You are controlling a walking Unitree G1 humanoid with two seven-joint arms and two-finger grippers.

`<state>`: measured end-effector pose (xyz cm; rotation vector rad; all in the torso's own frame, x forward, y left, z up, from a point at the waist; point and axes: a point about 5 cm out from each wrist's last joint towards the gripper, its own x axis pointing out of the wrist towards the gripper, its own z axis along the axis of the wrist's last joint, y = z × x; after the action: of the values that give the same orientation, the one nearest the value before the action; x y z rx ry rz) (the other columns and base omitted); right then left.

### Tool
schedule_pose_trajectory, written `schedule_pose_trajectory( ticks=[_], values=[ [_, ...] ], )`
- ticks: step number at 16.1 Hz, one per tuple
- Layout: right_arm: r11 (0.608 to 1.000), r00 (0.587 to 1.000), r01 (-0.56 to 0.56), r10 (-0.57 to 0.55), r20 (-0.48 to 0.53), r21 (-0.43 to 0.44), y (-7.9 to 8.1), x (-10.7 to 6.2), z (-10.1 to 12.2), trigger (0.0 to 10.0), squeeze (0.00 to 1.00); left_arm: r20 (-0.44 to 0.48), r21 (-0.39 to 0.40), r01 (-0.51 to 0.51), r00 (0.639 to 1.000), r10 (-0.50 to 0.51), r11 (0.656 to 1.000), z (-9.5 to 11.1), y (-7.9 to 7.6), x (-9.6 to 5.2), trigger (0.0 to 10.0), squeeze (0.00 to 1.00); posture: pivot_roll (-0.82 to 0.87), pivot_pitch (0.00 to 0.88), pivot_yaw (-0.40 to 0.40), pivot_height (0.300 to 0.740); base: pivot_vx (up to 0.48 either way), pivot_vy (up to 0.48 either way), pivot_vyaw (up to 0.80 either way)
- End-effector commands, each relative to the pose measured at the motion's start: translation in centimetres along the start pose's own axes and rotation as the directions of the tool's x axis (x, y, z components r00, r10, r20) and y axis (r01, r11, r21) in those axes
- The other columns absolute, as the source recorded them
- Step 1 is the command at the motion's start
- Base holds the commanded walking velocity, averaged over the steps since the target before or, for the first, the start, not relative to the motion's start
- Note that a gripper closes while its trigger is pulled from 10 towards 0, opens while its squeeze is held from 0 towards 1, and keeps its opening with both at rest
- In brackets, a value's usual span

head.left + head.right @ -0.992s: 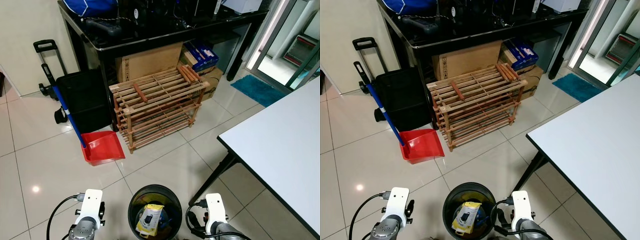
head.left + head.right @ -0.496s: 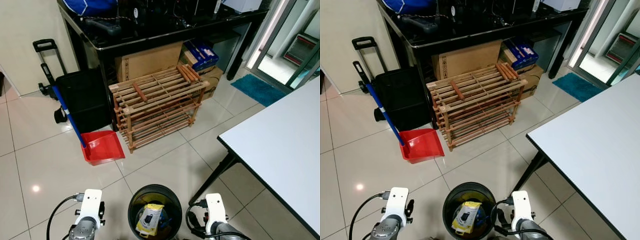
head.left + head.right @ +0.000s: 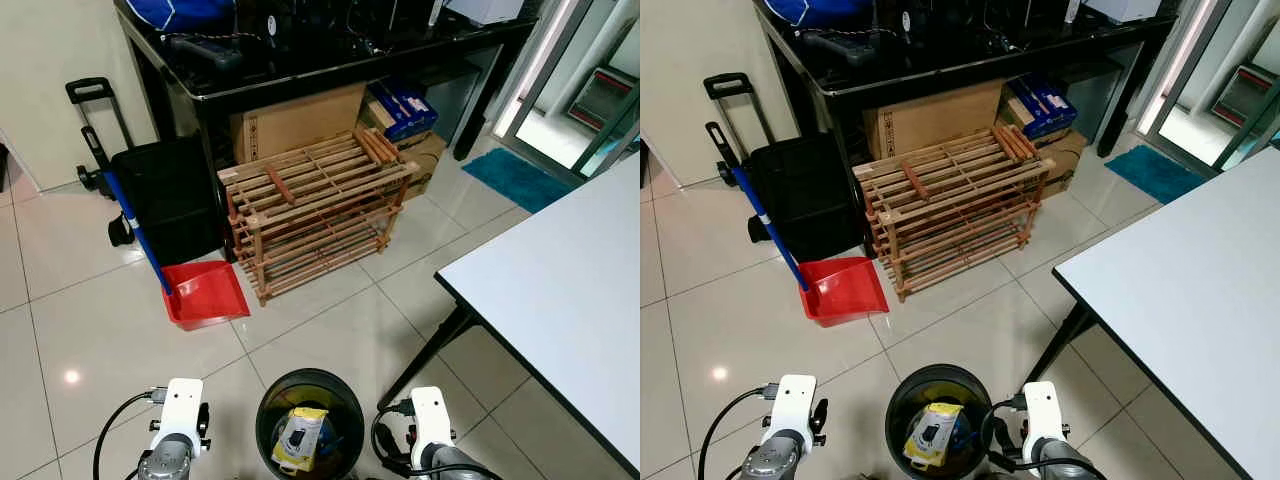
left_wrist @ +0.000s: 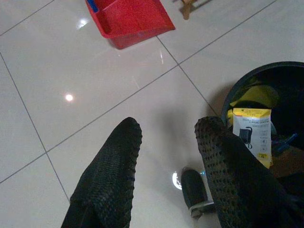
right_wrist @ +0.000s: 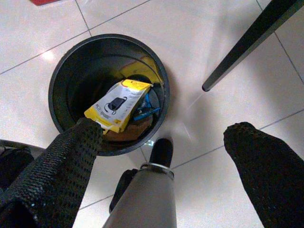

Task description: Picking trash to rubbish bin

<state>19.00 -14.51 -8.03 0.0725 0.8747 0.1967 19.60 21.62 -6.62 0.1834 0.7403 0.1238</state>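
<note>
Two grippers, both empty. Held the left gripper (image 4: 168, 130) low over the tiled floor (image 3: 80, 330) just beside the rubbish bin (image 3: 310, 374), fingers (image 4: 111, 171) spread wide with nothing between them. Held the right gripper (image 5: 164, 128) low on the bin's other side, near the leg of the white tabletop (image 3: 570, 290), fingers likewise parted and bare.

Found next to nothing altered over the last second: same stance over the bin, same low arms, same framing of the room. Saw a yellow packet (image 3: 295, 438) lying inside the bin, tilted against the wall on top of other darker scraps, well below the rim.

Judged the drop complete for this piece, with the trash already where the task wanted it and neither arm engaged. Took the pause as a gap between one item and the next, or as the end of the job.

Spotted no loose litter on the tiles ahead, around the red dustpan (image 3: 205, 293) or before the wooden shoe rack (image 3: 315, 215). Supposed that any further piece would call for a turn or a walk first.
</note>
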Motion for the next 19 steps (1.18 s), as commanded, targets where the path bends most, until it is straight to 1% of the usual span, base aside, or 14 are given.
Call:
schedule_pose_trajectory(
  ticks=[1, 2, 18, 19],
  values=[
    [1.0, 1.0, 0.012, -0.012, -0.01, 0.021, -0.33, -0.08, -0.15, 10.0, 0.0, -0.001, -0.01, -0.008, 1.0, 0.008, 1.0, -0.02, -0.17, -0.01, 10.0, 0.0, -0.01, 0.09, -0.068, 0.74, 0.0, 0.0, 0.0],
    [1.0, 1.0, 0.011, -0.011, -0.01, 0.021, -0.34, -0.08, -0.15, 10.0, 0.0, 0.002, -0.012, -0.008, 1.0, 0.008, 1.0, 0.03, -0.17, 0.0, 10.0, 0.0, -0.01, 0.091, -0.07, 0.74, 0.0, 0.0, 0.0],
    [1.0, 1.0, 0.0, 0.0, -0.012, 0.025, -0.2, -0.07, -0.2, 10.0, 0.0, 0.014, -0.008, -0.014, 1.0, 0.014, 1.0, 0.2, -0.11, 0.02, 10.0, 0.0, -0.01, 0.095, -0.069, 0.74, -0.244, 0.0, 0.0],
    [1.0, 1.0, -0.001, 0.001, -0.014, 0.025, -0.17, -0.06, -0.22, 10.0, 0.0, 0.014, -0.009, -0.015, 1.0, 0.015, 1.0, 0.19, -0.1, 0.02, 10.0, 0.0, -0.01, 0.095, -0.069, 0.74, 0.0, 0.0, 0.0]
  ],
)
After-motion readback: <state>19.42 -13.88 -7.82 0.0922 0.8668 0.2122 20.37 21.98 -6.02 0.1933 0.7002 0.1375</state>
